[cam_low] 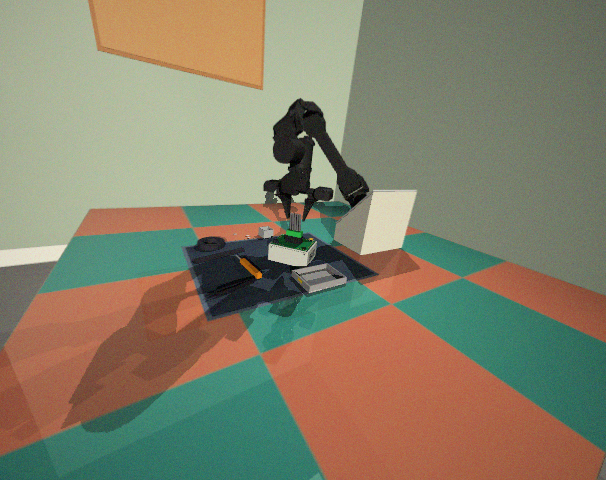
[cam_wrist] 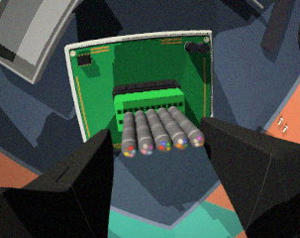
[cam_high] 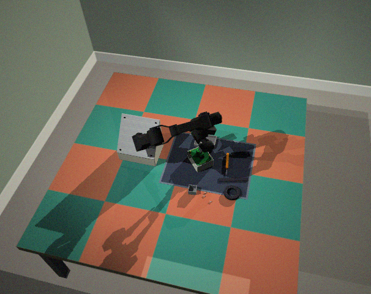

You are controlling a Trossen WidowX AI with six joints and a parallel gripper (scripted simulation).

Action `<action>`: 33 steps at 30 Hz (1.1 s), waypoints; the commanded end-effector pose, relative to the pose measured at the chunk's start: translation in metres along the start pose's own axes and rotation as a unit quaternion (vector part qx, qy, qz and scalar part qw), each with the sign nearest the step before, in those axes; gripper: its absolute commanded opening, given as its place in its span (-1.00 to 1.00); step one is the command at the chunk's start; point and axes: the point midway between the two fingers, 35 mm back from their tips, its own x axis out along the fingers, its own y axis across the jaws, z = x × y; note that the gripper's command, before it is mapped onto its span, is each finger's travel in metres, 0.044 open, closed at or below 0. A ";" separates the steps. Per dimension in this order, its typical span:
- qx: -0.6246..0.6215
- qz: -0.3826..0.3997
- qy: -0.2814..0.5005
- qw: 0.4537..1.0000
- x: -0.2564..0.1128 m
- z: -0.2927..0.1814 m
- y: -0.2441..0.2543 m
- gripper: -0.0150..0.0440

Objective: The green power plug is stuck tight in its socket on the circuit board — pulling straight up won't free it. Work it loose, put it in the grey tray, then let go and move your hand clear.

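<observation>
Your gripper [cam_high: 199, 153] [cam_low: 296, 218] [cam_wrist: 156, 131] is partly open above the circuit board [cam_high: 207, 158] [cam_low: 306, 243] [cam_wrist: 95, 99], its fingers on either side of a row of grey cables [cam_low: 295, 222] [cam_wrist: 162, 131] but gripping nothing. The wrist view gives you what the top view hides under the arm: five cables rising from the green power plug [cam_low: 294, 234] [cam_wrist: 150, 103], which sits at the black socket [cam_wrist: 147, 87] on the board. You cannot tell whether it has loosened.

In the top view, the grey tray [cam_high: 215, 139] [cam_low: 321, 281] [cam_wrist: 51, 46] lies between the board and the worktop's far edge, partly covered by the arm; the exterior view shows you its bare inside. In the top view, an orange-handled screwdriver [cam_high: 227, 160] [cam_low: 250, 267] lies toward the worktop's right edge from the board, and a black ring [cam_high: 226, 193] [cam_low: 210, 248] lies nearer the bottom-right corner.
</observation>
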 end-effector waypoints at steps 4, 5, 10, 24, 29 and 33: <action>-0.003 -0.001 0.002 1.000 0.003 -0.001 0.000 0.35; -0.003 -0.001 0.002 1.000 0.004 -0.001 0.000 0.35; -0.003 -0.002 0.002 1.000 0.013 -0.001 0.000 0.35; -0.003 -0.002 0.002 1.000 0.018 -0.001 -0.001 -0.27; -0.003 -0.002 0.002 1.000 0.018 -0.001 -0.001 -0.49; -0.003 -0.002 0.002 1.000 0.018 -0.001 -0.001 -0.49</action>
